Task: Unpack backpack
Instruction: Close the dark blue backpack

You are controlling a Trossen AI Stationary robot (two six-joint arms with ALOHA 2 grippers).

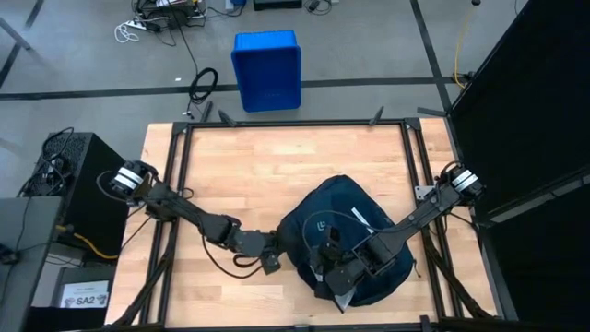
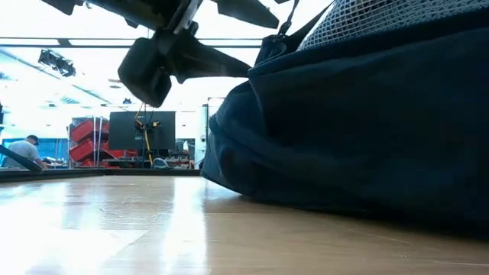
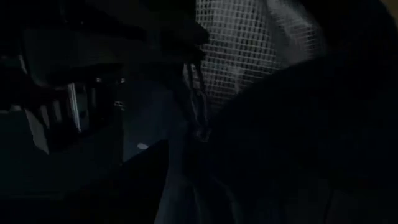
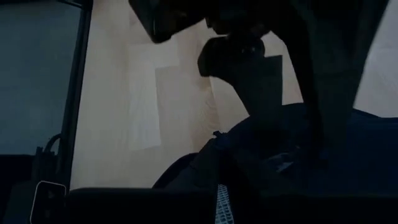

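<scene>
- The bench (image 1: 277, 157) is a pale wooden top inside a dark metal frame, and most of its far and left parts lie bare.
- The backpack (image 1: 346, 217), a rounded dark navy fabric bag with a small white logo label, lies on the bench's near right part; in the low view its dark bulk (image 2: 359, 130) rests flat on the wood, with a patch of white mesh at its top.
- The blue bin (image 1: 266, 69) stands on the floor beyond the bench's far edge, well apart from the backpack.
- The right arm reaches in from the right side of the frame and lies across the backpack; the right pincer (image 1: 339, 277) sits on the bag's near edge with its fingers clenched, and what, if anything, they pinch cannot be told.
- The left arm comes from the left side, well above the wood; the left pincer (image 1: 270, 262) is just beside the backpack's left edge with its fingers spread and nothing seen between them.
- The left wrist view looks at close range onto white mesh (image 3: 249, 50) and dark fabric.
- A person (image 2: 27, 151) sits far off in the room behind the bench.
</scene>
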